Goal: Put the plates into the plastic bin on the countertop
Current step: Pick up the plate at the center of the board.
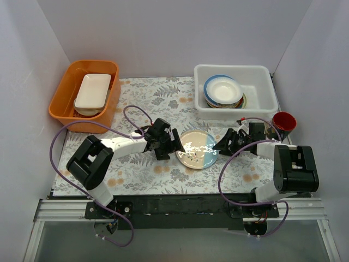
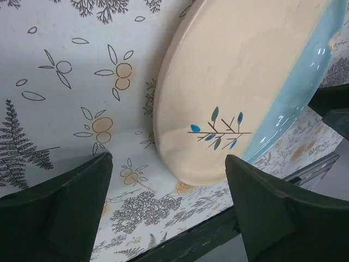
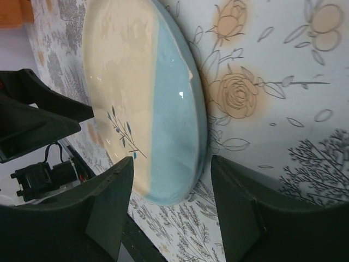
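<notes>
A cream and blue plate [image 1: 197, 149] lies flat and face up on the leaf-printed surface [image 1: 147, 98], near its middle, between the two arms. Being round, it has no long axis. What gives it a direction is the glaze: the cream part is turned toward the left arm and the light blue band toward the right arm. A small blue-leafed sprig sits on the cream beside the colour line.

The left pincer [image 1: 175, 143] is low at the plate's cream rim. Its fingers [image 2: 65, 213] are spread apart, with the rim between them and a gap on each side. The right pincer [image 1: 221, 144] meets the blue rim from the other side, also released, with its fingers [image 3: 240, 207] standing on either side of the edge. Whether one of them brushes the plate cannot be told.

The plastic bin [image 1: 260, 94] stands at the far right of the surface, just behind this plate, and holds a stack of plates [image 1: 223, 91] with a white, blue-rimmed one on top. An orange tub [image 1: 65, 103] at the far left contains a white rectangular dish [image 1: 92, 91]. A red cup [image 1: 284, 121] sits just beside the bin's near right corner.
</notes>
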